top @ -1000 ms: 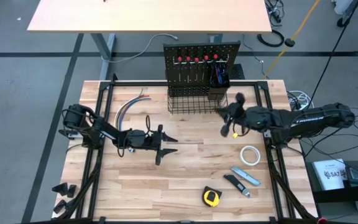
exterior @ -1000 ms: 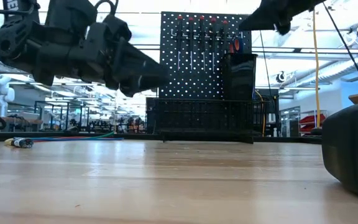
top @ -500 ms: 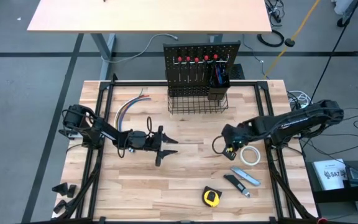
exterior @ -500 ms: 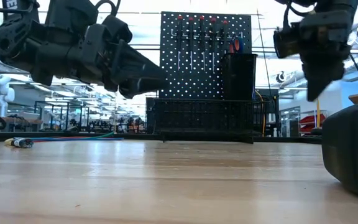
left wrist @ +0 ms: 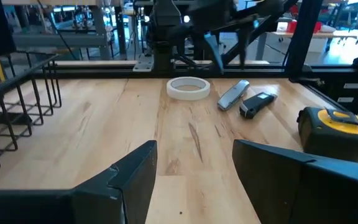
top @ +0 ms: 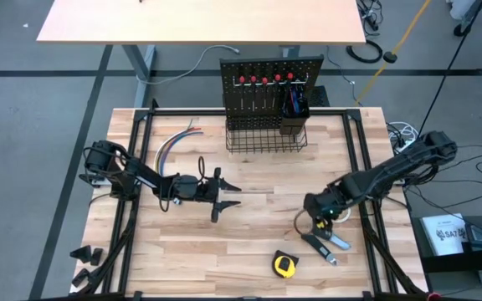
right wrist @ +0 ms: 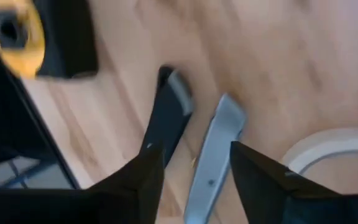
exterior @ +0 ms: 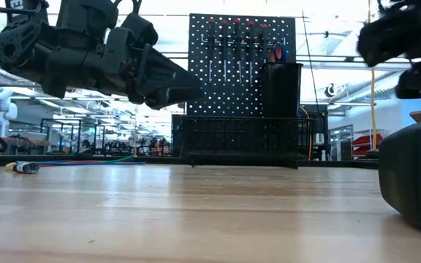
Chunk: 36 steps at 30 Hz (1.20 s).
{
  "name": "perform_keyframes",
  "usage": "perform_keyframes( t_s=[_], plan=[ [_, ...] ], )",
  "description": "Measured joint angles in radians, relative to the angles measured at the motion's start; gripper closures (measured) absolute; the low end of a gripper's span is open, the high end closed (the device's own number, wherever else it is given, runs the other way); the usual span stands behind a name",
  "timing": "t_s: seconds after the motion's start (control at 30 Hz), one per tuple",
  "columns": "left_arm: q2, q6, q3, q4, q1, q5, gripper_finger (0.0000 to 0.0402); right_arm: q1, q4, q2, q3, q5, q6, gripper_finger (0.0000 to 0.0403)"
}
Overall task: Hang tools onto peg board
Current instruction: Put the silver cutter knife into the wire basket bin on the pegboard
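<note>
The peg board (top: 270,75) stands at the table's far edge with red-handled screwdrivers (top: 258,81) hanging on it, a wire basket (top: 266,135) at its base and a black cup (top: 296,107). A grey-blue utility knife (right wrist: 211,158), a black tool (right wrist: 169,118), a white tape roll (left wrist: 188,88) and a yellow tape measure (top: 284,266) lie flat on the near right of the table. My right gripper (right wrist: 194,165) hovers open above the knife and black tool, pointing steeply down. At mid-left my left gripper (top: 227,197) stands open and level, holding nothing.
A bundle of coloured wires (top: 178,140) lies at the far left of the table. My right arm (top: 392,171) covers part of the tape roll in the high view. Bare wood lies between the two grippers and in front of the basket.
My right gripper has swung from beside the cup at the peg board toward the table's near edge and down, tipping from about level to pointing steeply down, and now hangs over the utility knife and black tool.
</note>
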Motion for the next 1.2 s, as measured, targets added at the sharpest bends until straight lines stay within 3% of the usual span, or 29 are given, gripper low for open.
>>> perform_keyframes(
  t_s=[0.2,0.4,0.67,1.2],
  plan=[
    [0.000,0.043,0.000,0.005,0.004,0.000,0.0185,0.122,0.000,0.000,0.000,-0.004,0.075,0.0198],
    [-0.001,0.060,0.040,-0.039,-0.001,0.032,0.0185,0.228,-0.001,0.008,0.000,0.049,0.143,0.0196],
    [-0.002,0.147,0.325,-0.625,-0.068,-0.013,0.0185,0.315,-0.006,0.097,0.000,0.104,0.185,0.0203],
    [0.009,0.146,0.338,-0.624,-0.079,-0.007,0.0185,0.393,-0.023,0.266,0.000,0.116,0.234,0.0204]
  ],
)
